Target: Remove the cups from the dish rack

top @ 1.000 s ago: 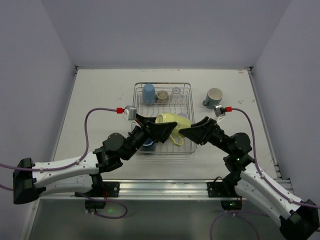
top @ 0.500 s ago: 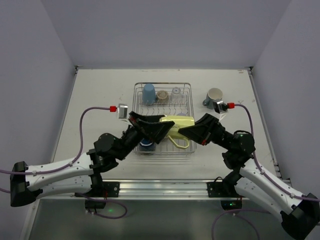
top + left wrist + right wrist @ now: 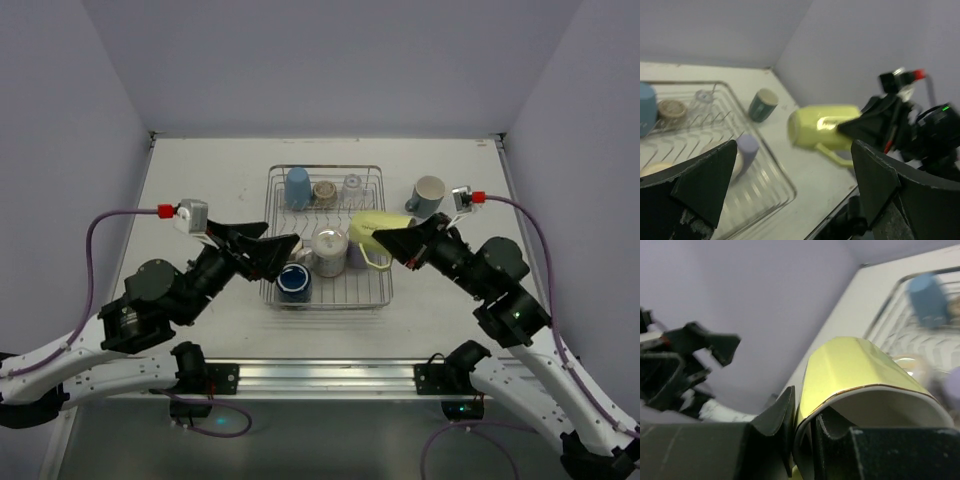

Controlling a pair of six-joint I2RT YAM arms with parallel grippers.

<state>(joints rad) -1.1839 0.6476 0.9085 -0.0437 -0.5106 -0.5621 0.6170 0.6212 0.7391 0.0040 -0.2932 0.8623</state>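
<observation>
No lettering, label, brand or number can be read on anything here.

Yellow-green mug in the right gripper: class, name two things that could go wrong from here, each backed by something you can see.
1. The right gripper pinches the yellow-green ceramic mug only by its rim wall, one finger inside, and holds it sideways; it might swivel or slip out.
2. The grey-teal mug stands on the white table just beyond it; setting down there could knock it.
</observation>
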